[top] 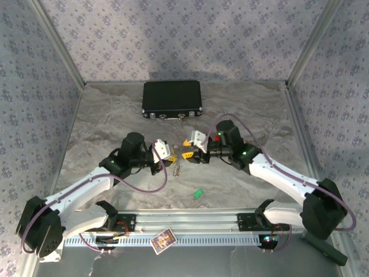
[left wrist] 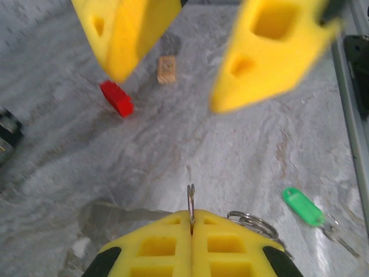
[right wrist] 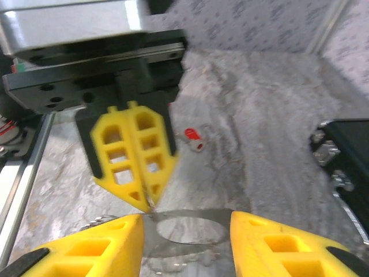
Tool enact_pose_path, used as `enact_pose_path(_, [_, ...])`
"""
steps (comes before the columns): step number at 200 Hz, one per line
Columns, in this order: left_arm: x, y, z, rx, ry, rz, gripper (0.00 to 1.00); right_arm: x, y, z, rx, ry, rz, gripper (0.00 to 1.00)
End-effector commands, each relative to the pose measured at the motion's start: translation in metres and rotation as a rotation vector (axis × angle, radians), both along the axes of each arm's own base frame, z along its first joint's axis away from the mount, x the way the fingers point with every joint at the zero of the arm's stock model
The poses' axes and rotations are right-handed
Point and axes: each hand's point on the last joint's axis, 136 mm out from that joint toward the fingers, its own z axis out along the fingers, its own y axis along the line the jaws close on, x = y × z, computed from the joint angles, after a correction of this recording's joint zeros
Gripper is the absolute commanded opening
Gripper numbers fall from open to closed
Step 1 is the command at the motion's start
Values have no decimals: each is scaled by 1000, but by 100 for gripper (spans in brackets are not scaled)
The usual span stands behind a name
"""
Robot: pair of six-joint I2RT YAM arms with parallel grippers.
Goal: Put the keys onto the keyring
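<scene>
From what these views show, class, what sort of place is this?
Probably a robot test cell in a lab: patterned walls in a metal frame enclose a table, and the left arm and right arm are bolted to a rail at its edge.

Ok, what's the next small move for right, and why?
Probably send the right gripper to the keyring: it is open and empty, and the left gripper pinches the keyring.
</scene>
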Motion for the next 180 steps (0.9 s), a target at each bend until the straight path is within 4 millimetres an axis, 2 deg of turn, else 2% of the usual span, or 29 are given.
enact_pose_path(1, [4, -7, 27, -95, -154, 17, 0, -5, -2, -4, 21, 50, 13, 40])
enact_pose_path(45, [1, -10, 27, -88, -269, -40, 0, -23, 11, -20, -51, 31, 90, 32])
enact_pose_path(82, [-2, -8, 24, -38, -300, -71, 0, -21, 13, -29, -96, 10, 86, 28])
enact_pose_path(111, [-4, -5, 22, -19, -324, -76, 0, -19, 10, -28, -101, -19, 69, 27])
enact_pose_path(129, [-5, -4, 19, 15, -369, -82, 0, -13, 6, -26, -97, -60, 24, 27])
enact_pose_path(144, [-2, -3, 12, 96, -458, -65, 0, 6, -2, -26, -116, -132, -99, 32])
enact_pose_path(155, [1, -1, 4, 161, -515, -60, 0, 19, -10, -30, -157, -183, -187, 32])
enact_pose_path(180, [2, -1, 7, 173, -547, -60, 0, 26, -18, -36, -195, -195, -242, 32])
